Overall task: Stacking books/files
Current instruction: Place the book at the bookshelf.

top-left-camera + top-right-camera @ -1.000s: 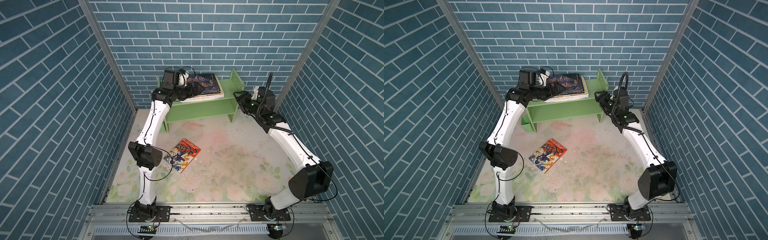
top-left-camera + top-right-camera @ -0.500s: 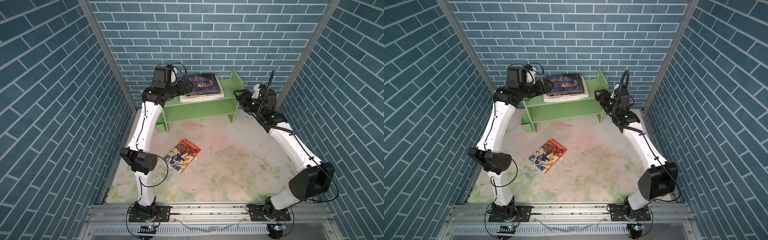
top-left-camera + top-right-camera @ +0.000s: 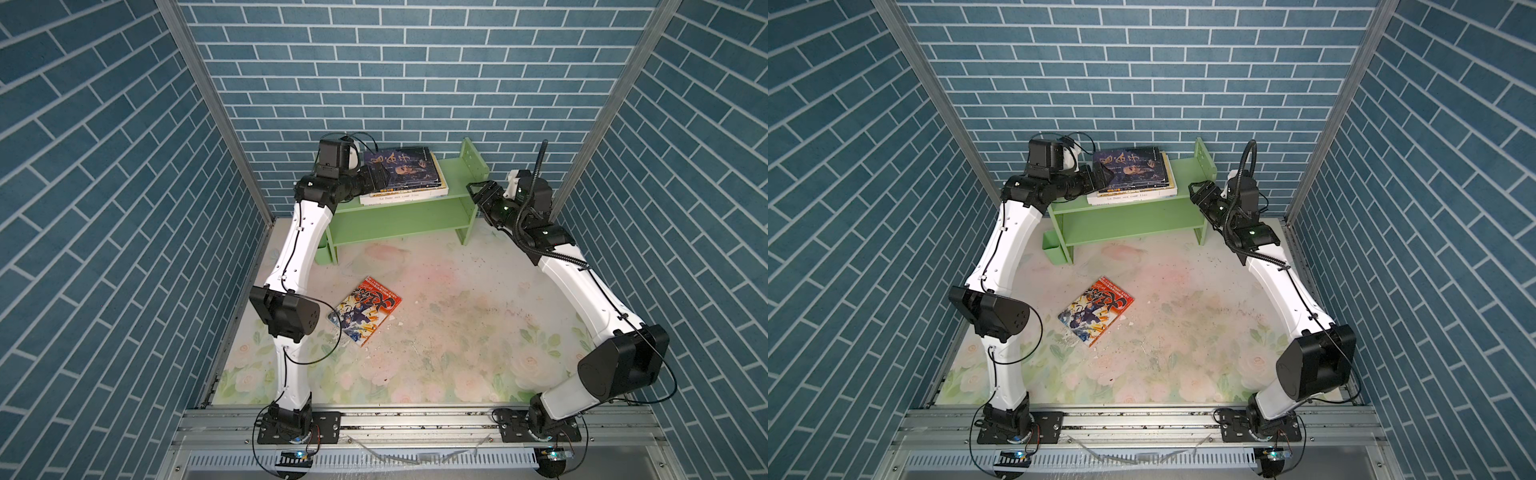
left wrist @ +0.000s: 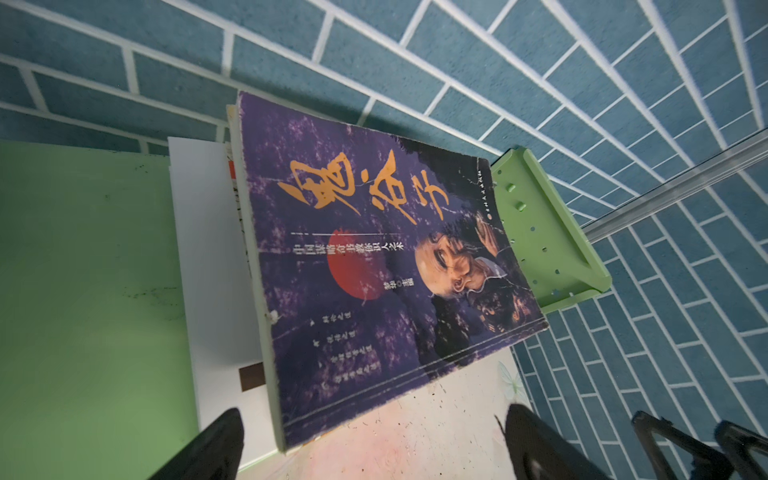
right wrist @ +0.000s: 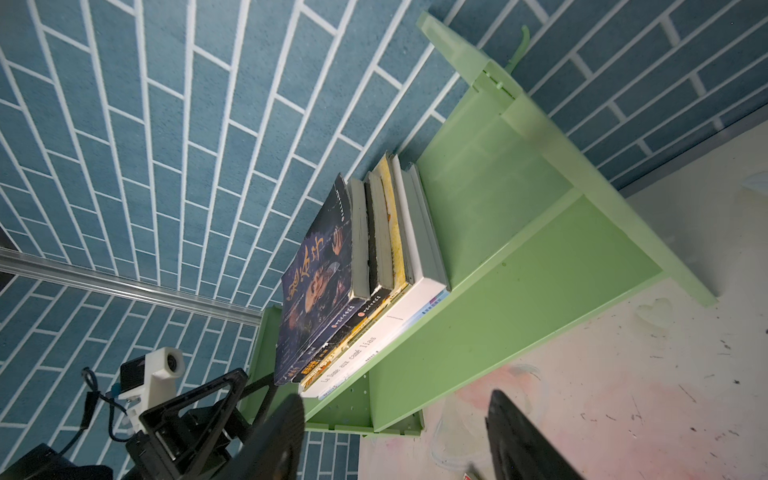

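Several books lie stacked flat (image 3: 405, 183) (image 3: 1136, 187) (image 5: 374, 266) on top of the light green shelf (image 3: 454, 183) (image 3: 1185, 176). A purple book with orange characters (image 4: 374, 257) lies uppermost. A red comic (image 3: 365, 309) (image 3: 1096, 309) lies alone on the floral table. My left gripper (image 3: 380, 179) (image 3: 1101, 176) (image 4: 374, 449) is open at the stack's left edge, nothing between its fingers. My right gripper (image 3: 482, 191) (image 3: 1200, 191) (image 5: 395, 424) hangs open and empty just off the shelf's right end panel.
A small green box (image 3: 324, 253) (image 3: 1052, 245) stands by the shelf's left foot. Blue brick walls close in on three sides, and the shelf stands against the back wall. The shelf's lower board (image 3: 395, 220) holds nothing. Small white chips lie near the comic.
My left arm moved left from over the stack to its left edge, then came back a little. The right arm has hardly moved. The books and the comic lie as before.
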Robot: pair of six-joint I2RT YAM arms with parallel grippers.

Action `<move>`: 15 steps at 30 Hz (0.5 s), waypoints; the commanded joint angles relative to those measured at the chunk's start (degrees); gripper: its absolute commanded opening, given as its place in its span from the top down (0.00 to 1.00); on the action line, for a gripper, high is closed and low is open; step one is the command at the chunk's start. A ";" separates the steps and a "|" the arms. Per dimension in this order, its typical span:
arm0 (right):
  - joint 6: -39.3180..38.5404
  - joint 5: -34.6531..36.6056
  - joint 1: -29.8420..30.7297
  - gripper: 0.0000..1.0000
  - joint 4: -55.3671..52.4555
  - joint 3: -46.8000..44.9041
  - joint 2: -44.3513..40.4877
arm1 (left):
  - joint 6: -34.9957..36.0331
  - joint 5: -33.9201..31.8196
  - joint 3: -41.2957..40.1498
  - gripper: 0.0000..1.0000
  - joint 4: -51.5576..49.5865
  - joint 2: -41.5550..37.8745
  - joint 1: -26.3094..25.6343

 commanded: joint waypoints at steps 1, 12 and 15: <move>-1.78 0.98 -0.15 0.30 -1.02 1.18 -1.55 | -0.90 2.40 0.61 0.00 3.27 0.52 0.04; -1.57 1.58 -0.13 0.30 -1.28 0.70 -1.86 | -2.29 4.32 1.22 0.00 3.83 2.13 0.02; -1.44 1.86 -0.20 0.30 -1.12 0.26 -2.19 | -2.38 4.70 1.53 0.00 4.22 2.36 0.02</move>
